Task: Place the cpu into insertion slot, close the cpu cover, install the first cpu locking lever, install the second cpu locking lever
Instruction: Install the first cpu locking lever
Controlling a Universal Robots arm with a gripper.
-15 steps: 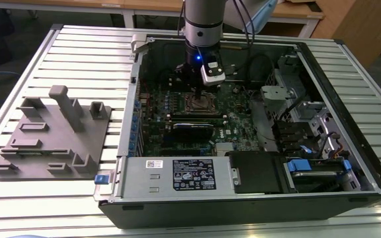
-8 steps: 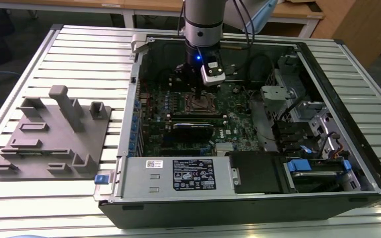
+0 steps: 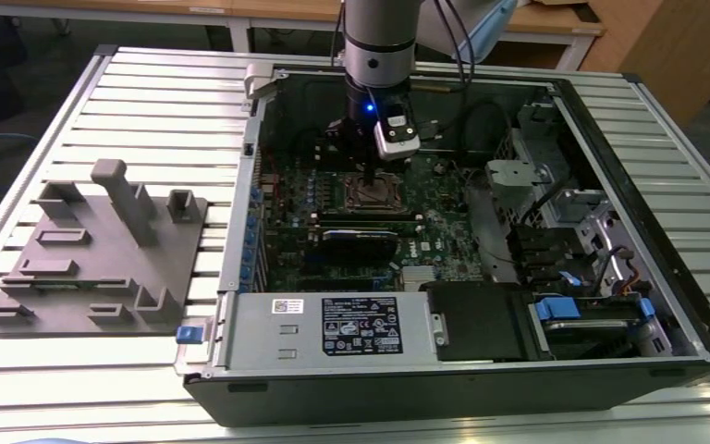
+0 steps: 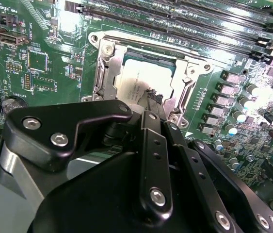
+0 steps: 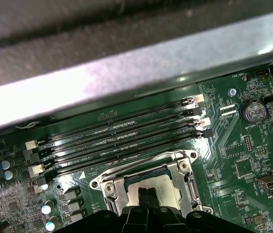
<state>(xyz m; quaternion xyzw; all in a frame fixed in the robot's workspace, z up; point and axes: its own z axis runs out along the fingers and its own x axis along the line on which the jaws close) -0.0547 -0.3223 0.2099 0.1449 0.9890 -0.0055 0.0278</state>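
Observation:
The cpu (image 4: 138, 77), a dull silver square, lies in the insertion slot (image 3: 375, 194) on the green board. The cpu cover (image 4: 108, 65), a silvery frame with a wide window, lies flat around the chip. In both wrist views my gripper (image 4: 153, 97) is directly over the socket, its two black fingers (image 5: 141, 199) pressed together with nothing between them. The tips are at the cpu's edge; I cannot tell whether they touch it. In the exterior view the gripper (image 3: 365, 174) hangs straight down into the open computer case.
Long black memory slots (image 5: 121, 138) run beside the socket. A grey labelled power-supply box (image 3: 330, 326) fills the case's near side, and drive bays (image 3: 577, 231) stand at the exterior view's right. A grey fixture (image 3: 103, 250) sits on the slatted table outside the case.

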